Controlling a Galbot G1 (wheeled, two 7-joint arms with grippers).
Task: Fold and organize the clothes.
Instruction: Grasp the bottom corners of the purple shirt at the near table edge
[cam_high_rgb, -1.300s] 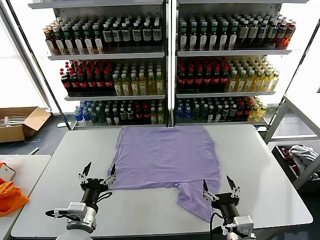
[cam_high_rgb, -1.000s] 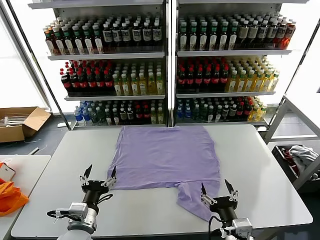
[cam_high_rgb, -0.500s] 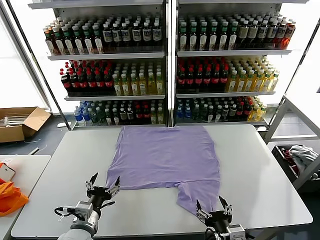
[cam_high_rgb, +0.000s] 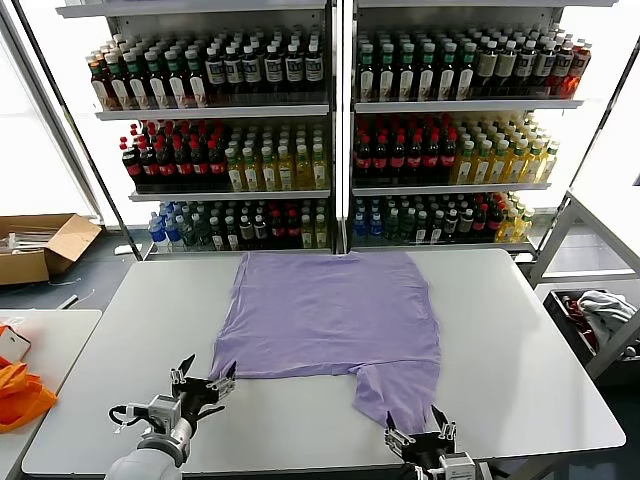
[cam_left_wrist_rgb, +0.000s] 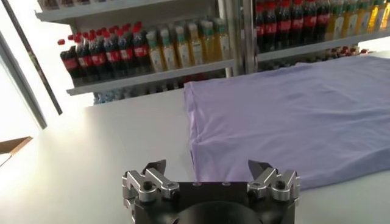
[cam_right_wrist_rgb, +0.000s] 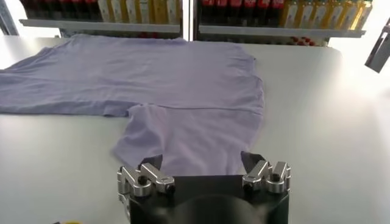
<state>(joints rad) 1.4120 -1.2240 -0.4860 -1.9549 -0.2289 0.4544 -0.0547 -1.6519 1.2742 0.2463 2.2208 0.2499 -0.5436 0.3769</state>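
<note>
Lying flat on table (cam_high_rgb: 520, 330), lavender T-shirt (cam_high_rgb: 335, 310), left claw (cam_high_rgb: 203, 378) and right claw (cam_high_rgb: 415, 436) both apart, empty.

Head camera: high, looks forward and down over the whole bench (cam_high_rgb: 520, 330) to the bottle shelves (cam_high_rgb: 330, 130) behind. Left wrist camera: low at the near-left edge, faces the shelves (cam_left_wrist_rgb: 140, 55). Right wrist camera: low at the near edge, same heading. All three share the lavender T-shirt (cam_high_rgb: 335, 310) (cam_left_wrist_rgb: 292, 115) (cam_right_wrist_rgb: 183, 91).

The lavender T-shirt (cam_high_rgb: 335, 312) looks like soft matt cotton cloth, faintly creased; the white table (cam_high_rgb: 530, 340) underneath is smooth, slightly glossy.
</note>
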